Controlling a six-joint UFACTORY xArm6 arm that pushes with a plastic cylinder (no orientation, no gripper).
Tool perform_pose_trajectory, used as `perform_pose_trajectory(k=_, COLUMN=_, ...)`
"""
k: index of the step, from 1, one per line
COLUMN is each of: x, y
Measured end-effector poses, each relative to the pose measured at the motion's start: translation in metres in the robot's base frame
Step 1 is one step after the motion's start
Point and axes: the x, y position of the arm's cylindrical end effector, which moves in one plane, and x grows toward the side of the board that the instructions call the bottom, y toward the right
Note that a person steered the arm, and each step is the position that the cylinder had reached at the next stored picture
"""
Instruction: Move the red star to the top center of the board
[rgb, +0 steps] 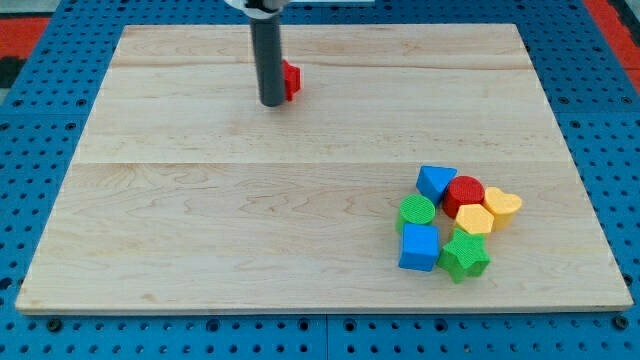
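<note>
The red star (291, 80) lies near the view's top, a little left of the board's centre line, and is partly hidden behind the rod. My tip (271, 102) rests on the board right against the star's left side, slightly below it. The dark rod rises straight up out of the view's top. The wooden board (250, 200) fills most of the view.
A cluster of blocks sits at the view's lower right: a blue triangle (434, 181), a red cylinder (464, 192), a yellow heart (503, 205), a yellow hexagon (474, 219), a green cylinder (417, 212), a blue cube (419, 247) and a green star (464, 256).
</note>
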Motion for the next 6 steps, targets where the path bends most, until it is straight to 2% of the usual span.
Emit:
perform_pose_trajectory(k=2, x=-0.049, y=0.002)
perform_pose_trajectory(k=3, x=-0.054, y=0.024)
perform_pose_trajectory(k=5, x=-0.032, y=0.047)
perform_pose_trajectory(k=6, x=-0.051, y=0.059)
